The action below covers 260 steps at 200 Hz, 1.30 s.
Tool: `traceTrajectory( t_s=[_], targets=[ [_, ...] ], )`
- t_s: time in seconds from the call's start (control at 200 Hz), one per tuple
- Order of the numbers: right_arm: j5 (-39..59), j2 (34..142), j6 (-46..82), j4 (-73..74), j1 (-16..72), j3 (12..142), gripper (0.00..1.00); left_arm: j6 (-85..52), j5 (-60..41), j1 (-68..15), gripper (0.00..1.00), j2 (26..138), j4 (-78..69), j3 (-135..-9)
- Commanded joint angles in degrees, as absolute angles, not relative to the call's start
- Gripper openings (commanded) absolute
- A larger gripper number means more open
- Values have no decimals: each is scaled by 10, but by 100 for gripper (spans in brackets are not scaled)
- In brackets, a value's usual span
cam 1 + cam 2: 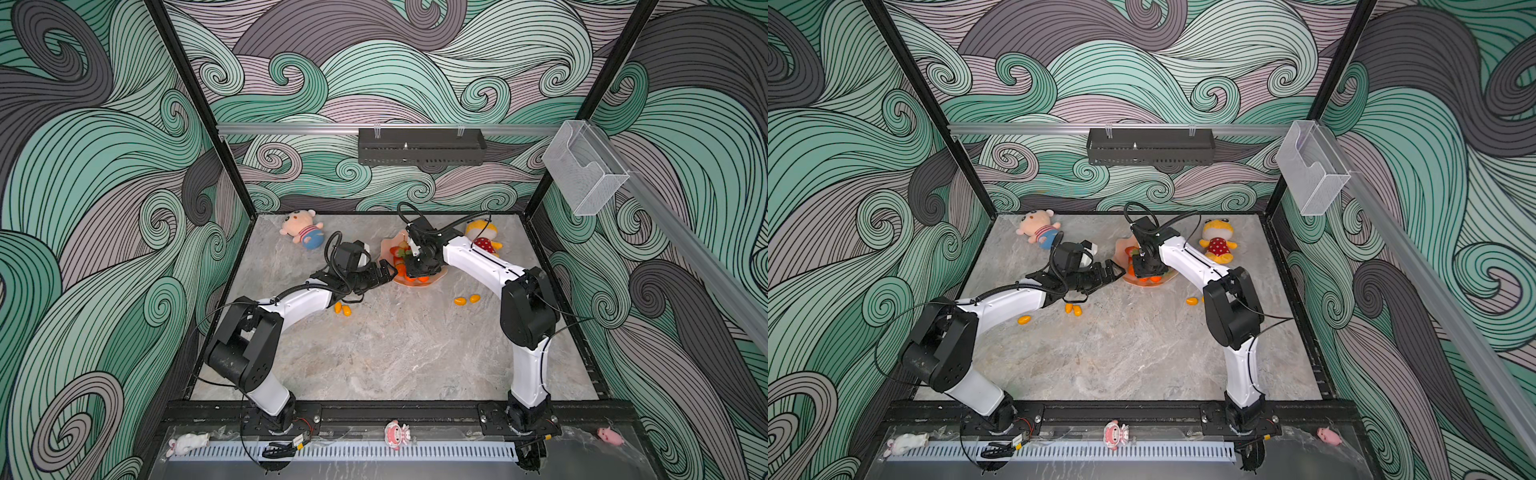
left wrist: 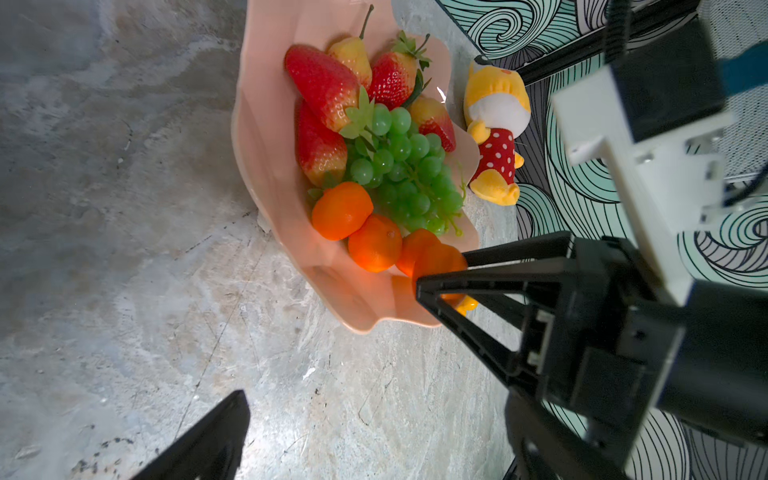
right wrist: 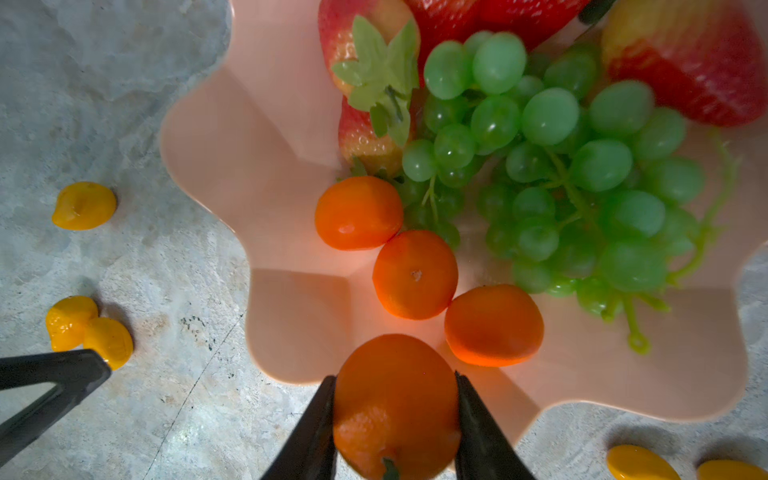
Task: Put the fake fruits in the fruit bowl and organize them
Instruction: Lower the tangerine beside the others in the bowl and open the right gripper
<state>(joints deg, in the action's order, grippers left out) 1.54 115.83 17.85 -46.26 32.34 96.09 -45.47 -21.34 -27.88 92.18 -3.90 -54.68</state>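
Fingers of the left gripper [image 1: 388, 277] stand spread wide and hold nothing, near the left rim of the fruit bowl [image 3: 257, 174]; three kumquats [image 1: 343, 308] lie beside that arm. Salmon-pink with a scalloped rim, the bowl sits at the back middle of the marble table [image 1: 395, 353], holding red strawberries [image 2: 322, 85], a green grape bunch [image 3: 548, 166] and three glossy tangerines [image 3: 415, 274] in a row. Over its near rim the right gripper [image 3: 395, 376] pinches a fourth tangerine [image 3: 395, 419]. Right of the bowl lie two more kumquats [image 1: 465, 300]; open tabletop spreads toward the arm bases.
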Motion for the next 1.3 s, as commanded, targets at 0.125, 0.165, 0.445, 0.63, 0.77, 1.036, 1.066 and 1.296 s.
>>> traceTrajectory(
  t_s=[0.125,0.165,0.445,0.63,0.77,1.036,1.066,1.296],
  targets=[
    [9,1175,173,-480,329,976,40,-446,-221,-271,99,925,-46,-564],
    [5,1176,173,-481,328,974,41,-446,-222,-271,99,924,-46,-564],
    [-5,1172,174,-482,329,963,47,-447,-224,-271,98,924,-50,-557],
    [-5,1165,174,-483,330,962,51,-448,-225,-271,99,918,-48,-553],
    [-10,1155,175,-483,330,959,51,-450,-224,-271,99,912,-48,-548],
    [-26,1083,174,-469,339,928,52,-431,-187,-271,99,853,37,-545],
    [-27,1071,173,-462,342,919,52,-427,-178,-271,99,842,55,-545],
    [-45,1035,179,-434,373,871,49,-415,-95,-268,99,749,179,-516]
  ],
)
